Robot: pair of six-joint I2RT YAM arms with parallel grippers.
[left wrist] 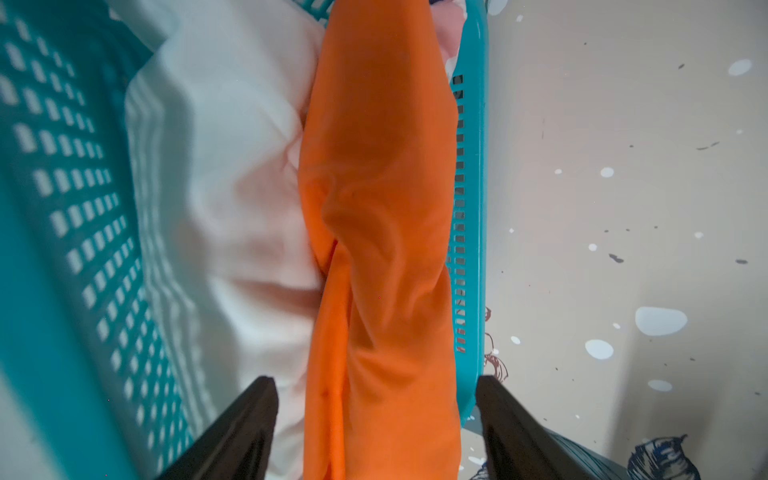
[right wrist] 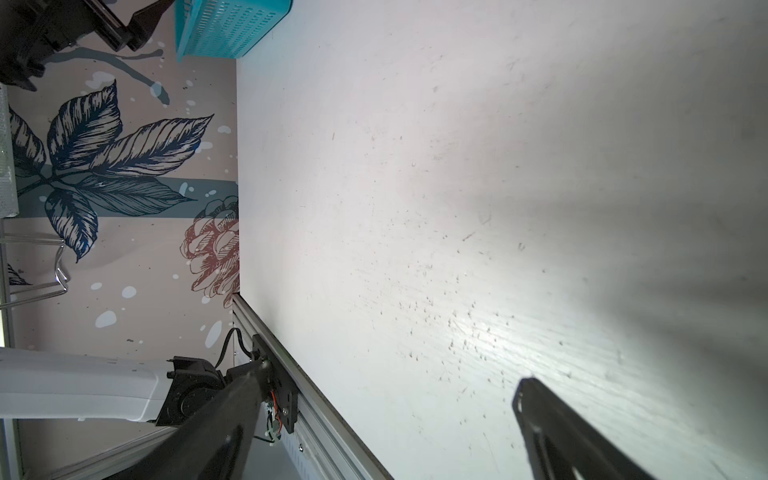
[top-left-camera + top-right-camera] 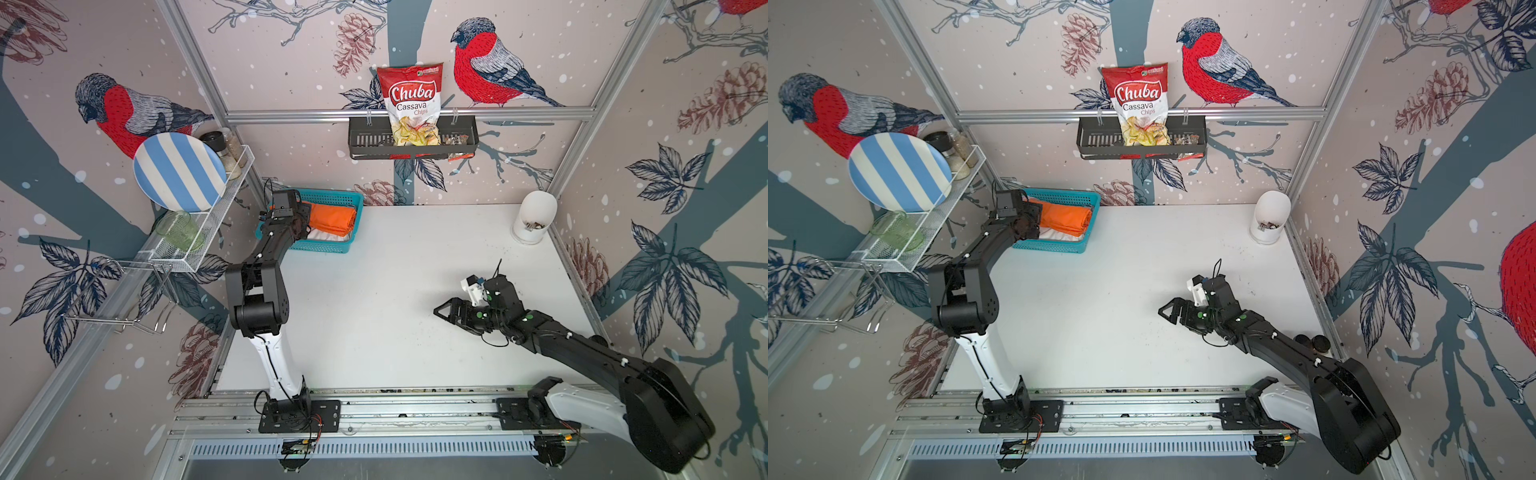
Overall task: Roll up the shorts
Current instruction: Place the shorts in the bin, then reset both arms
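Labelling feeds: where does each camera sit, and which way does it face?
Top views: above the front rail, looking down on the table; left arm, right arm show.
Left wrist: over the basket, facing the orange shorts between open left fingers.
Right wrist: over the table, facing the left wall; open right fingers show.
Shared: every view shows the basket.

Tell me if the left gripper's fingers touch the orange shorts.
Apart. The left wrist view shows the left fingers flanking the orange shorts, with white shorts and basket rim showing between.
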